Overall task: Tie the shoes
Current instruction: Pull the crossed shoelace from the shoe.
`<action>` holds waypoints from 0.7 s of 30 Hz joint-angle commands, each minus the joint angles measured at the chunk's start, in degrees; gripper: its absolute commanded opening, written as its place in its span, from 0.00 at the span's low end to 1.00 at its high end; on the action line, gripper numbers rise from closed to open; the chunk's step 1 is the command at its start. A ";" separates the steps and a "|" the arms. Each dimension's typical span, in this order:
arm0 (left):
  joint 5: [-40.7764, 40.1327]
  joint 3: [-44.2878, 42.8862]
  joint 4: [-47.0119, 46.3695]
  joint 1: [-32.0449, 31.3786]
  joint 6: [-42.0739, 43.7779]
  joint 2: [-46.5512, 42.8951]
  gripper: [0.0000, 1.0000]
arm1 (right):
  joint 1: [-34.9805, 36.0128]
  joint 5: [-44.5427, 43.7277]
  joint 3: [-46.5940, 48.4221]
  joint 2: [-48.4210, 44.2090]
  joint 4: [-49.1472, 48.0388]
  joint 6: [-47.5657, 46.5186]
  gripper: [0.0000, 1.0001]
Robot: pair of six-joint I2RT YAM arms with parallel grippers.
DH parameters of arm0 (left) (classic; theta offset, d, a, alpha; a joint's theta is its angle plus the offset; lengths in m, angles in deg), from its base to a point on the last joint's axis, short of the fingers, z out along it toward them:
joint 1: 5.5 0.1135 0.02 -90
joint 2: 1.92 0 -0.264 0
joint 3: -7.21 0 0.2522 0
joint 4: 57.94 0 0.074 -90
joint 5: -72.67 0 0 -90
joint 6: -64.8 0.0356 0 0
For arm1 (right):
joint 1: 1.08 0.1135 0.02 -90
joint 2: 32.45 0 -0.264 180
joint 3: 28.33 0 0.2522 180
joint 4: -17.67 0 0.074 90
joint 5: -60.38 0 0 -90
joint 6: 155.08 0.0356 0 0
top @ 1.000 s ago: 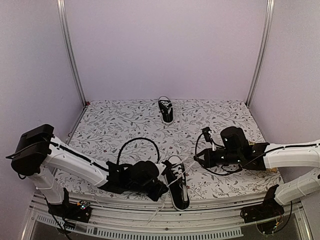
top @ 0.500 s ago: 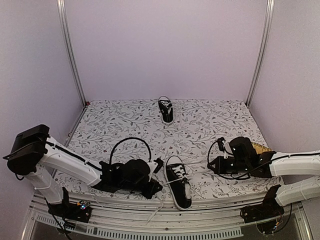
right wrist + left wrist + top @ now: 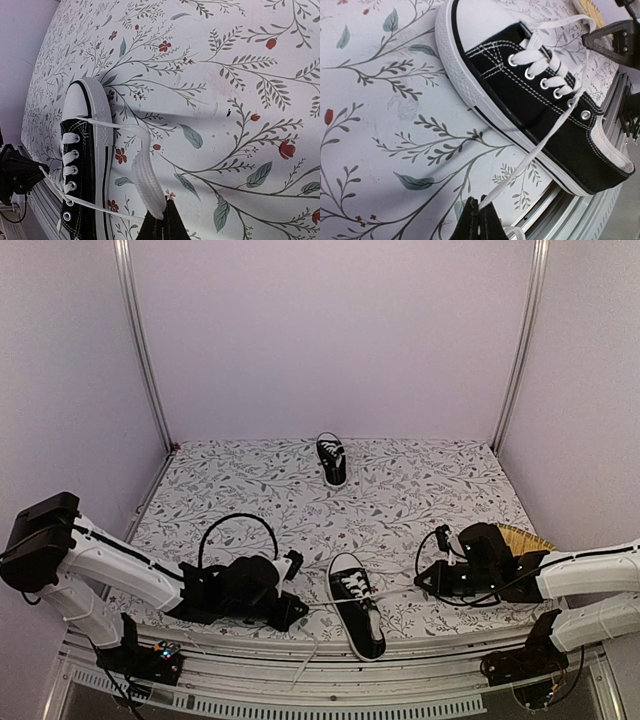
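The largest thing before me is the table cover (image 3: 420, 480), a flat pale sheet printed all over with grey-green leafy sprigs and small red flowers.

On it are two shoes, both black canvas low-tops with white rubber soles and smooth, rounded white toe caps. The far shoe (image 3: 332, 460) stands alone at the back, close to the rear wall and well apart from both my arms. The near shoe (image 3: 357, 618) sits upright on its sole at the front edge, between my arms, with its toe pointing away from my bases. Close up, its canvas carries double rows of white stitching, the sole wall is finely ribbed, and a row of round metal eyelets runs beside the tongue.

Its lace (image 3: 520, 170) is flat, woven and white, crossed between the eyelets, with two loose ends drawn out, one to each side.

My left gripper (image 3: 479, 219) is clenched on one end. That strand runs in a straight line from my fingertips up to the top eyelets.

My right gripper (image 3: 164, 220) is clenched on the other end, a broad ribbon that rises from my fingertips and bends over toward the toe cap.
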 commanded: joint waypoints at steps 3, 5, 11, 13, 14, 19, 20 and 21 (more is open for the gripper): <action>-3.03 3.51 5.07 2.86 -2.58 -3.13 0.00 | -1.49 -2.46 -2.95 -2.34 -0.04 1.22 0.02; -2.09 2.99 3.88 2.69 -0.01 -4.33 0.00 | -1.48 2.33 -3.95 -4.34 -3.86 -0.34 0.02; 7.33 -1.07 -3.72 1.38 8.06 -3.81 0.00 | -1.43 12.54 -2.29 -6.48 -8.20 -5.68 0.02; 9.24 -3.66 -5.01 0.49 10.07 -2.16 0.00 | -1.41 13.89 -1.21 -6.88 -8.80 -6.93 0.02; 9.74 -5.10 -5.46 0.09 10.88 -1.20 0.00 | -1.39 14.65 -0.57 -6.79 -9.14 -7.50 0.02; 11.29 -10.37 -6.67 -0.30 12.68 4.69 0.00 | -1.34 17.81 2.06 -4.47 -12.00 -8.41 0.02; 11.26 -11.00 -6.44 -0.30 12.74 5.46 0.00 | -1.40 18.11 2.29 -4.01 -12.56 -8.47 0.02; 11.02 -11.45 -5.84 -0.31 12.67 6.14 0.00 | -1.36 18.24 2.33 -3.51 -13.08 -8.52 0.02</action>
